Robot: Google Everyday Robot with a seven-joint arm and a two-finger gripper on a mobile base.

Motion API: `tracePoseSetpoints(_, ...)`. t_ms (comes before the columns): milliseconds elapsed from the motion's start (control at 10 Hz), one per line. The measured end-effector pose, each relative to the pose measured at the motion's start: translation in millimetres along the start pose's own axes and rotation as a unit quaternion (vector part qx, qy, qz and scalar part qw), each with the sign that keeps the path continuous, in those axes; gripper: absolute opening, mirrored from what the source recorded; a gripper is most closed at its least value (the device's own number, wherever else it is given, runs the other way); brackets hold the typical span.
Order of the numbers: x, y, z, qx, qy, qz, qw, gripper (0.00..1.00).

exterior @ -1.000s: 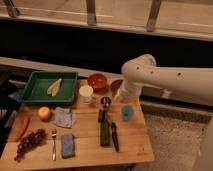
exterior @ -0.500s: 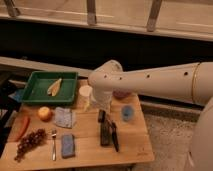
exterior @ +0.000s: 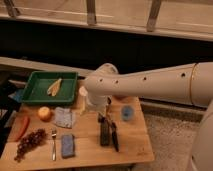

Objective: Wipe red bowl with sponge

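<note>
Looking down steeply from one high vantage at middling range, facing across the wooden table (exterior: 135, 145) toward the dark wall (exterior: 125, 50); taking in the whole tabletop, catching the gripper (exterior: 105, 116) at mid-frame.

Green tray (exterior: 35, 93), orange fruit (exterior: 45, 113), grapes (exterior: 30, 142), fork (exterior: 53, 145) and blue cup (exterior: 127, 113) share the table (exterior: 87, 150).

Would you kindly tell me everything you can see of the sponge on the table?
The sponge is a small, flat, blue-grey rectangular block lying flat on the wooden table near its front edge. The fork lies close beside it, the pale cloth behind it; nothing appears to touch it. The gripper hangs over the table's middle, well apart from it.
</note>
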Motion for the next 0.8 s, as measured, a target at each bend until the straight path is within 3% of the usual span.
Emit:
tracePoseSetpoints(200, -2, 12, 14, 0.025, 0.006, -0.023, 0.9994, 0.70)
tracePoseSetpoints(400, -2, 35, 32, 0.027, 0.011, -0.049, 0.9984, 0.70)
tracePoseSetpoints(600, 9, 75, 58, 0.021, 0.027, -0.087, 0.9956, 0.70)
tracePoseSetpoints(800, 17, 94, 79, 0.012, 0.045, -0.109, 0.9930, 0.70)
